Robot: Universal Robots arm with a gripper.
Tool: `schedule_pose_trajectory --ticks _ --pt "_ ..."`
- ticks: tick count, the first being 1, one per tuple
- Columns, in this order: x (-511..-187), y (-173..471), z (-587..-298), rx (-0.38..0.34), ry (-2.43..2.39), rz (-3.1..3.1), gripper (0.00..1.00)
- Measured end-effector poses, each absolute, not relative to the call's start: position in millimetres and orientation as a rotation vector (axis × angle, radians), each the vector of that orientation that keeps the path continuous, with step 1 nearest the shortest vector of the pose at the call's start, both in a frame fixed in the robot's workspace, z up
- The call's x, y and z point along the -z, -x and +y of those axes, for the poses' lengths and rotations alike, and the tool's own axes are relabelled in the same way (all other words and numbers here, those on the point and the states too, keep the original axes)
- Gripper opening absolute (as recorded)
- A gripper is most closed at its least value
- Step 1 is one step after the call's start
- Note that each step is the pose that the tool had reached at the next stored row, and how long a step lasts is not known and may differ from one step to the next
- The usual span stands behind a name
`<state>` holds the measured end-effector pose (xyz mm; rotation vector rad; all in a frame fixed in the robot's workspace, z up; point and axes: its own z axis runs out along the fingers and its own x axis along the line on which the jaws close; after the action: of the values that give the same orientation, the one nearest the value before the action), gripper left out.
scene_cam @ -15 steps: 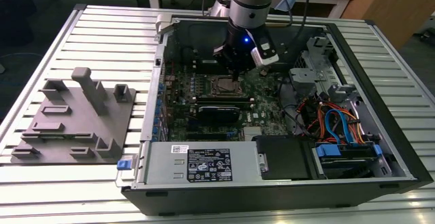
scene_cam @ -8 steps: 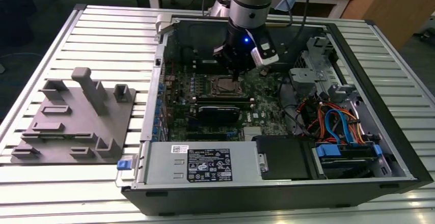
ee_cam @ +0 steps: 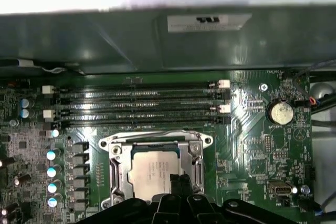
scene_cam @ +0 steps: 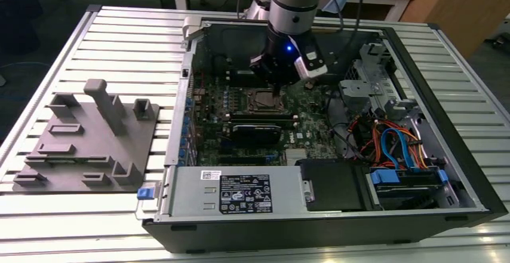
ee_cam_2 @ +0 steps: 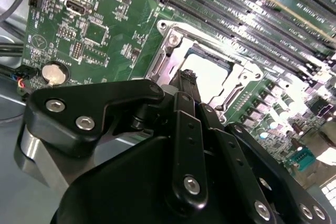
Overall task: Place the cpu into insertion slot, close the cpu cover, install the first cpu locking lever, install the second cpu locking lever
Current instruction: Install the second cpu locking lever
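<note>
We see the arm reaching down into an open computer case (scene_cam: 414, 95) on a slatted table (scene_cam: 119, 42), with the gripper (scene_cam: 276, 85) low over the socket area at upper centre of the exterior view. In the first wrist view the cpu (ee_cam: 154, 169) lies flat in the slot (ee_cam: 118, 174), its grey top showing through the square opening of the cover (ee_cam: 155, 139), which appears to be folded down over it; the memory slots (ee_cam: 136, 106) run just above, and a coin cell (ee_cam: 280, 112) sits toward the right of the frame. The gripper's fingers (ee_cam: 181, 184) come up from the bottom edge, drawn close together with nothing visible between them, their tip over the socket's lower right edge; the second wrist view shows the same narrow tip (ee_cam_2: 188, 80) just at the socket's rim. We cannot make out the locking levers clearly, nor whether either is latched. We judge the work to stand at the lever stage. To do it well, the tip should bear on the lever alone, clear of the chip's top and of the capacitors (ee_cam: 51, 178) at lower left, and press along the lever's own swing rather than straight down.
</note>
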<state>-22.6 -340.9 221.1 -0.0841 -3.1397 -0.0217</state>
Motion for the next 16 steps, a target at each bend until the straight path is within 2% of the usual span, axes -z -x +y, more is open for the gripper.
schedule_pose_trajectory --ticks 16 --pt "-221.1 22.6 -350.7 0.011 0.084 -3.140 0.10"
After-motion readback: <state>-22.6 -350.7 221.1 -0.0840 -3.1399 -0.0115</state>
